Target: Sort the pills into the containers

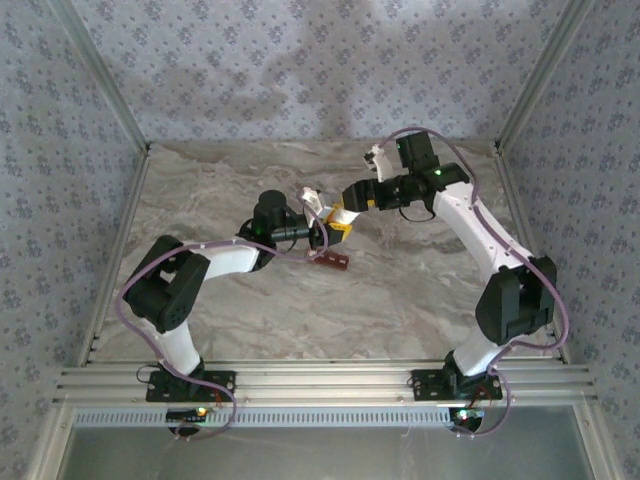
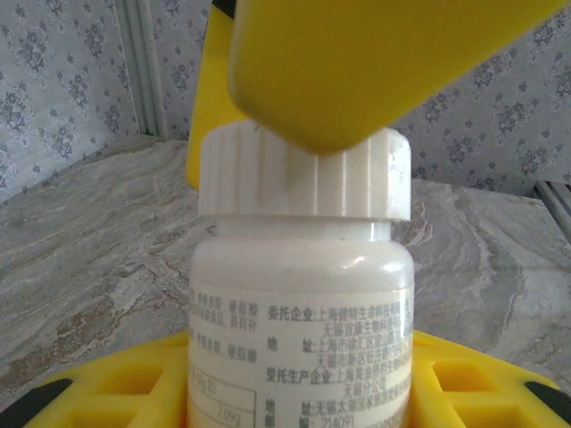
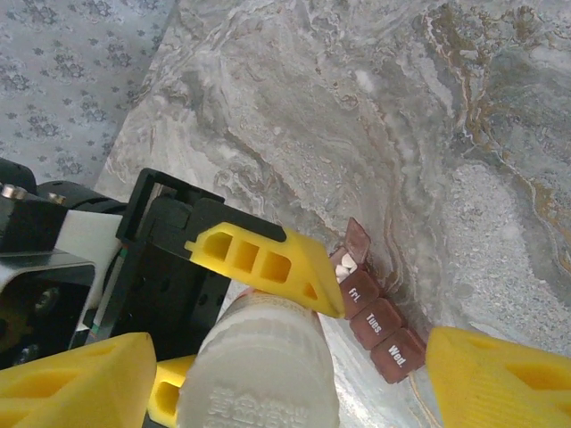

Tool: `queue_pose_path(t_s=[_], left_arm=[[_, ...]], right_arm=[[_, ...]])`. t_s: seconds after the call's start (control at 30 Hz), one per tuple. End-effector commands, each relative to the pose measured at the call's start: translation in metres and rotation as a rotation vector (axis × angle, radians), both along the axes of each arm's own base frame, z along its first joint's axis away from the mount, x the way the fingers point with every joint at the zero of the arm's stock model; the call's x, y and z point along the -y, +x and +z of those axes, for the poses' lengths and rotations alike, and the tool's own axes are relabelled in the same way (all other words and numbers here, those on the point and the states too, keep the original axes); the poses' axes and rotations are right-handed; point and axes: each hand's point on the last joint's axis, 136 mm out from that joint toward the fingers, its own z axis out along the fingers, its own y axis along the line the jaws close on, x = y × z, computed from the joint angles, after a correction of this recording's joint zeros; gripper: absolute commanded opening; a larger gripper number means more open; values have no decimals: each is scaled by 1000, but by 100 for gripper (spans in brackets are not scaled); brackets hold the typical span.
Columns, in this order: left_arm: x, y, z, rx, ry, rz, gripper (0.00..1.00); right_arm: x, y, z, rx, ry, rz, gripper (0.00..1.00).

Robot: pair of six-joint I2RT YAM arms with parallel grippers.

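Note:
A white bottle (image 2: 299,303) with a ribbed cap (image 3: 259,370) stands upright in my left gripper (image 2: 299,397), whose yellow fingers are shut on its lower body. In the top view the left gripper (image 1: 322,232) is at the table's middle. My right gripper (image 3: 285,383) is open, its fingers (image 2: 357,71) straddling the cap, one close against it and the other well apart. The containers (image 3: 379,325), a dark red-brown strip, lie on the table just in front of the bottle (image 1: 332,260). One end lid is up, showing white pills (image 3: 344,264); three lids read Fri., Tues., Wed.
The marble-patterned table (image 1: 400,290) is walled by patterned fabric panels (image 1: 300,60) and aluminium rails (image 1: 320,385). Both arms meet over the middle, the right arm (image 1: 470,215) reaching in from the right. Open surface lies in front of and behind the strip.

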Motion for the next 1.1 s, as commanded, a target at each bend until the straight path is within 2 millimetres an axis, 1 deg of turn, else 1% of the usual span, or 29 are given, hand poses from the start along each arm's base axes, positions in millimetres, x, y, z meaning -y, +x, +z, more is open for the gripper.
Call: queue_pose_path(t_s=[0.0, 0.07, 0.23, 0.33, 0.47, 0.6, 0.63, 0.87, 0.93, 1.07], left_arm=[[1, 1, 19, 25, -30, -25, 0], [1, 1, 18, 23, -29, -24, 0], [0, 2, 18, 21, -29, -21, 0], [0, 2, 17, 19, -31, -20, 0], [-1, 4, 20, 21, -37, -11, 0], [-3, 10, 20, 40, -33, 46, 0], [-3, 11, 20, 53, -29, 68, 0], [-7, 19, 18, 140, -1, 203, 0], [-7, 20, 17, 153, 8, 228, 0], [-4, 20, 17, 163, 10, 243, 0]], right_arm=[[-3, -1, 5, 6, 2, 26, 77], [-4, -1, 3, -2, 3, 25, 72], [-5, -2, 0, -16, 21, 26, 55], [-7, -1, -1, -13, 31, 27, 49], [-11, -1, -8, -51, 45, -13, 46], [-12, -3, -24, -127, 24, -92, 45], [-14, 1, -23, -121, 38, -116, 45], [-16, 9, -44, -257, 61, -365, 45], [-18, 9, -48, -283, 77, -413, 45], [-23, 9, -48, -292, 83, -461, 44]])
